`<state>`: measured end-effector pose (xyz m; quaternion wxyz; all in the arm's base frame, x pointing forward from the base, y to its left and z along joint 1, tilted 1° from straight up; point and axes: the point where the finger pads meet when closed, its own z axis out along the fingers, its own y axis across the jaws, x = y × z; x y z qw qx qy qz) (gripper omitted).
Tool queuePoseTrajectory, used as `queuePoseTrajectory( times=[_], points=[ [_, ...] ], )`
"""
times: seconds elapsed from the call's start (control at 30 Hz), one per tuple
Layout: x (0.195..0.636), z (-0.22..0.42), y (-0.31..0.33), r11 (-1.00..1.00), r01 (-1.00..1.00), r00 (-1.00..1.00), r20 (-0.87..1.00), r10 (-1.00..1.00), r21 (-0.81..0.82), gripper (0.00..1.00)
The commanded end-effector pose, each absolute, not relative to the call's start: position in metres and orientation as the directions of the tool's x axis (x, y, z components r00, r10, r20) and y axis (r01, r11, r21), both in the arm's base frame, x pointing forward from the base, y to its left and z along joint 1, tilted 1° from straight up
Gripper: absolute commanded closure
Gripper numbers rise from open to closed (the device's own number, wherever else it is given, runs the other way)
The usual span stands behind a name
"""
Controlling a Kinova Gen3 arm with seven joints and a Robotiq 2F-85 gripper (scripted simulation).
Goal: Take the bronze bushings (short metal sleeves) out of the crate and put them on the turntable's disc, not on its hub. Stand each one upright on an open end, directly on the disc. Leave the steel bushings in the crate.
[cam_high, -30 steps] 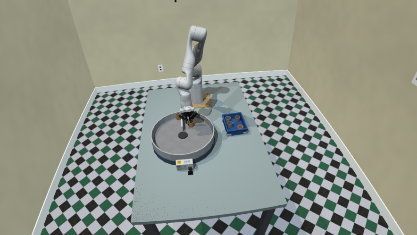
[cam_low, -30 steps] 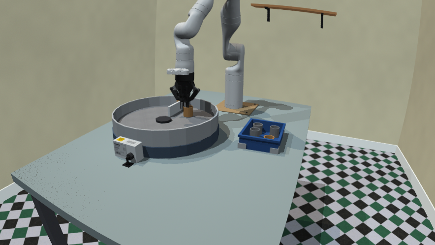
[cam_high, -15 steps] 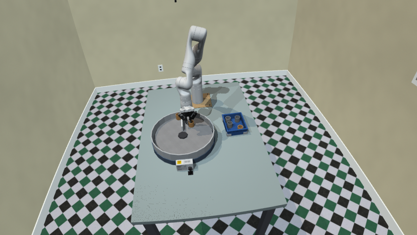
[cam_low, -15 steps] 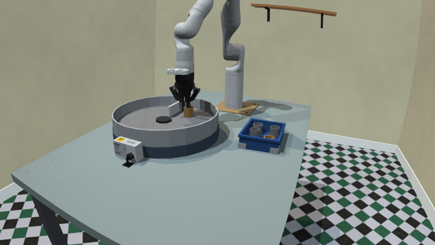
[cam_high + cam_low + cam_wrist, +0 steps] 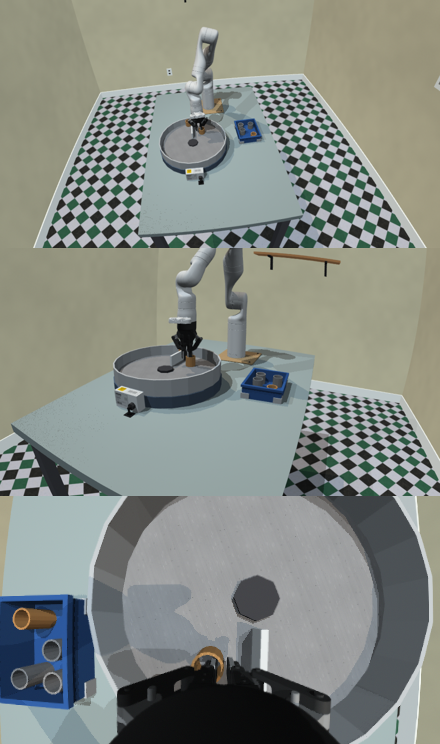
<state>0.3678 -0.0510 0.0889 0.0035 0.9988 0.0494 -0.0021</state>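
Note:
My gripper (image 5: 197, 126) (image 5: 187, 355) (image 5: 222, 664) is slightly open over the disc (image 5: 181, 151) (image 5: 138, 366) (image 5: 310, 556). Its fingertips straddle the wall of a bronze bushing (image 5: 201, 131) (image 5: 190, 361) (image 5: 209, 650) with a narrow gap. That bushing stands upright on the disc. Another bronze bushing (image 5: 187, 123) is at the back of the disc, partly hidden. A third bronze bushing (image 5: 44, 618) is in the blue crate (image 5: 250, 139) (image 5: 261, 395) (image 5: 70, 646), its open end up. Three steel bushings, one (image 5: 250, 126) (image 5: 277, 381) at the back right, are also in the crate.
A high wall (image 5: 193, 164) (image 5: 172, 388) (image 5: 400, 561) rings the disc. The dark hub (image 5: 192, 142) (image 5: 165, 369) (image 5: 256, 598) is at its centre. A white upright divider (image 5: 175, 358) (image 5: 264, 651) stands beside the gripper. A control box (image 5: 194, 174) (image 5: 130, 399) is at the turntable's front.

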Motion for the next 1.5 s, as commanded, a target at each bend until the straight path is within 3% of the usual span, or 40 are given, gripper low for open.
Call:
queuePoseTrajectory(
  times=[0.0,0.9,1.47],
  points=[
    [0.368,0.087,-0.051,-0.995,0.100,0.995,-0.003,0.100,0.007,0.86],
    [0.371,0.141,-0.050,-0.995,0.103,0.995,0.003,0.103,0.008,0.86],
    [0.369,0.141,-0.050,-0.995,0.101,0.995,-0.001,0.101,0.007,0.86]
  ],
)
